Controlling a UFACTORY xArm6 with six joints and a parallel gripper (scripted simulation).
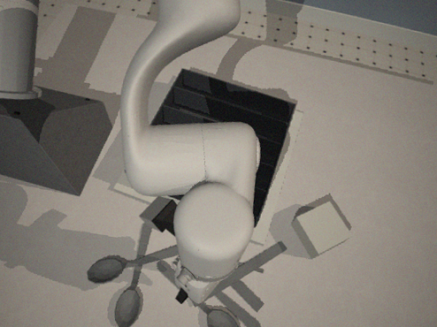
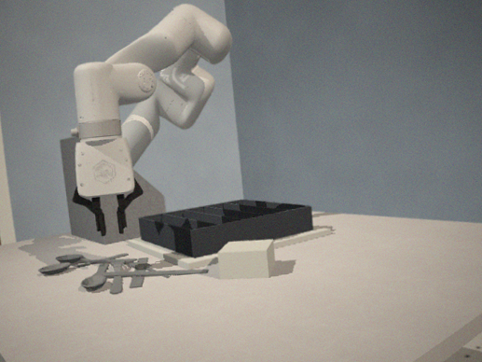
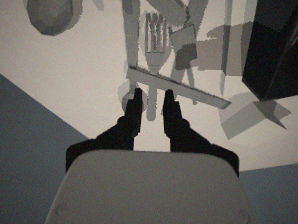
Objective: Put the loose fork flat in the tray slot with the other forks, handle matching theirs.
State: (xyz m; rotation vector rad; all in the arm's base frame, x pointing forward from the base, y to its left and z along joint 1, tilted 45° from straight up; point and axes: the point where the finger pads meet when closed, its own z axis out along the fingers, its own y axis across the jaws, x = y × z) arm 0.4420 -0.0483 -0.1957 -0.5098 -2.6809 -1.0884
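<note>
The loose fork (image 3: 158,44) lies on the counter, tines pointing up in the wrist view. A long flat grey utensil (image 3: 180,89) (image 1: 256,260) crosses its handle. In the top view the arm largely hides the fork. My gripper (image 3: 153,98) (image 2: 112,233) is partly open and empty, pointing down above the pile, with the fork's handle end showing between the fingertips in the wrist view. The black slotted tray (image 1: 238,89) (image 2: 251,232) (image 3: 270,55) stands beside the pile. The forks in its slot cannot be made out; the arm and tray walls hide parts of the slots.
Spoons (image 1: 105,269) (image 1: 127,307) (image 1: 223,324) lie around the fork, with other flat handles (image 1: 247,295) close by. A pale box (image 1: 321,229) (image 2: 246,260) (image 3: 252,120) stands right of the pile.
</note>
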